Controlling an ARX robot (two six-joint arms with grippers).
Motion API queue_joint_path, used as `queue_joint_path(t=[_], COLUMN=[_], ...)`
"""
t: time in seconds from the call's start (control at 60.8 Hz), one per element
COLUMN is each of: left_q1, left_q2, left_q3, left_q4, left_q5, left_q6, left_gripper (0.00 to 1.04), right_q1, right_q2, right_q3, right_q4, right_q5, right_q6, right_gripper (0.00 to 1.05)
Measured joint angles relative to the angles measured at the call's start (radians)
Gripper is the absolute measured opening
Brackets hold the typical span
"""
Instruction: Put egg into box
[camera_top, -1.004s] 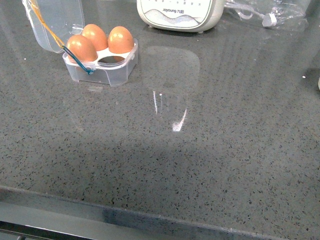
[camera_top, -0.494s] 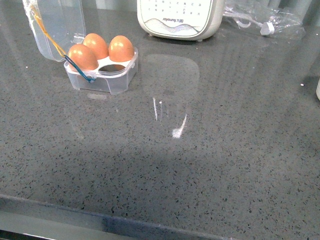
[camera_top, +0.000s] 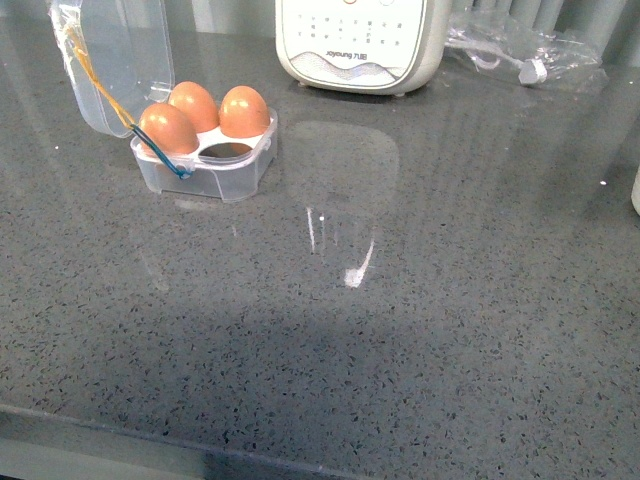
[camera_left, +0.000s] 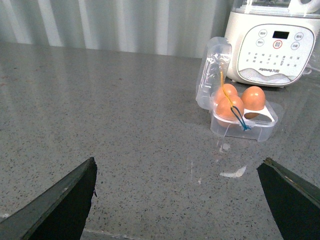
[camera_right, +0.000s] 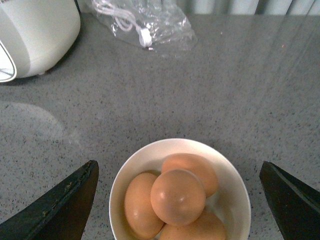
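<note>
The box (camera_top: 205, 165) is a clear plastic case at the far left of the counter, with its lid (camera_top: 115, 55) standing open. It holds three orange-brown eggs (camera_top: 167, 128). Its near right cell (camera_top: 228, 150) is empty. The box also shows in the left wrist view (camera_left: 247, 125), well ahead of my left gripper (camera_left: 178, 164), which is open and empty over bare counter. My right gripper (camera_right: 179, 164) is open above a white bowl (camera_right: 122, 175) holding several eggs (camera_right: 177, 196). Neither gripper shows in the front view.
A big cream-white appliance (camera_top: 360, 40) stands behind the box. A clear plastic bag with a white cable (camera_top: 520, 50) lies at the back right. The white bowl's edge (camera_top: 636, 190) shows at the right border. The counter's front edge (camera_top: 300, 465) runs along the bottom.
The front view has shifted a little, so the box and appliance sit lower in the picture. Nothing on the counter has moved.
</note>
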Motion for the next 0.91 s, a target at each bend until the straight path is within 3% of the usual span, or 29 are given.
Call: queue_joint_path(t=[0.807, 0.905], left_q1=[0.0, 0.0], left_q2=[0.0, 0.0], left_q3=[0.0, 0.0], left_q4=[0.0, 0.0], left_q5=[0.0, 0.0], left_q6=[0.0, 0.0], left_gripper=[0.98, 0.98], right_q1=[-0.047, -0.048], right_q2=[0.175, 0.175], right_q3=[-0.031, -0.037], right_q4=[0.128, 0.141], right_q5=[-0.07, -0.07], right_q6=[0.037, 0.03], right_gripper=[0.97, 0.87])
